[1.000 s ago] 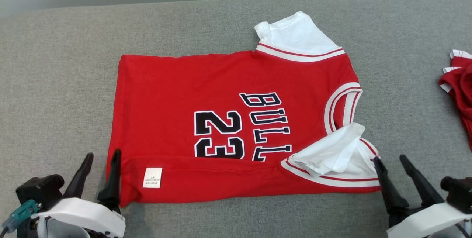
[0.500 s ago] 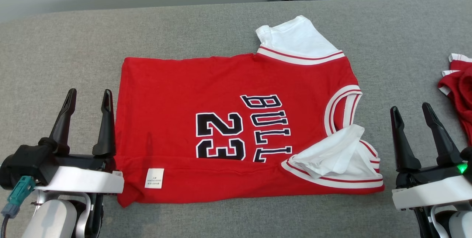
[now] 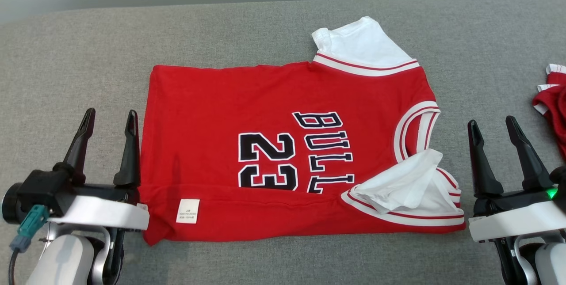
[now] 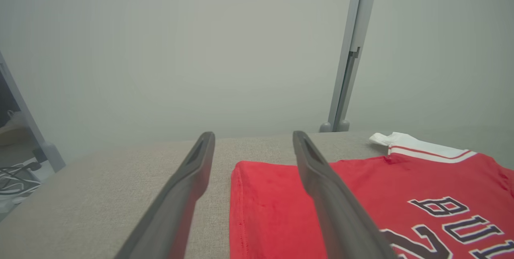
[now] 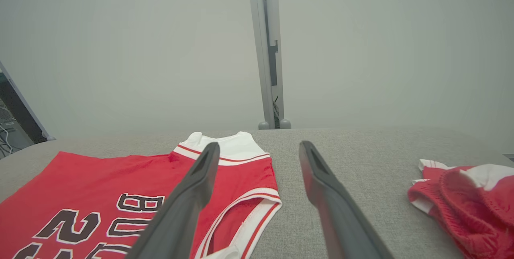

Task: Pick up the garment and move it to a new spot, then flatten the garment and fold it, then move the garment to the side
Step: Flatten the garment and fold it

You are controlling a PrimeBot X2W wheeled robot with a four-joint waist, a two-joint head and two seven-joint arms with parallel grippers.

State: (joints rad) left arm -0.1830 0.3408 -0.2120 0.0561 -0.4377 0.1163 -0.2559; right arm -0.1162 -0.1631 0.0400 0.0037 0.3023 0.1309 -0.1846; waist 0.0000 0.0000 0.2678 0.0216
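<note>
Progress of a garment-folding task, as seen from the head camera. The red basketball jersey with black-and-white lettering and white sleeves (image 3: pixel 274 143) is spread across the centre of the frame on the grey fabric-covered surface (image 3: pixel 265 24), so relocation and flattening are judged to be done. A strip along the lower edge of the jersey is turned over, exposing a small white care label (image 3: pixel 187 210) at lower left; a first lengthwise fold is therefore taken as made. One white sleeve (image 3: pixel 360 44) projects at the upper right of the jersey, and the other white sleeve (image 3: pixel 398 185) lies crumpled over the lower right corner. Further folding and the final move to the side are judged to remain. The left gripper (image 3: pixel 111 112) is placed at the left edge of the frame, just beside the hem, and the right gripper (image 3: pixel 491 120) at the right edge, near the neckline. Both sets of fingers are spread apart and nothing is held. A second crumpled red-and-white garment (image 3: pixel 552 104) is seen at the far right edge. Both textiles lie directly on the surface, and neither is kept in a container.
</note>
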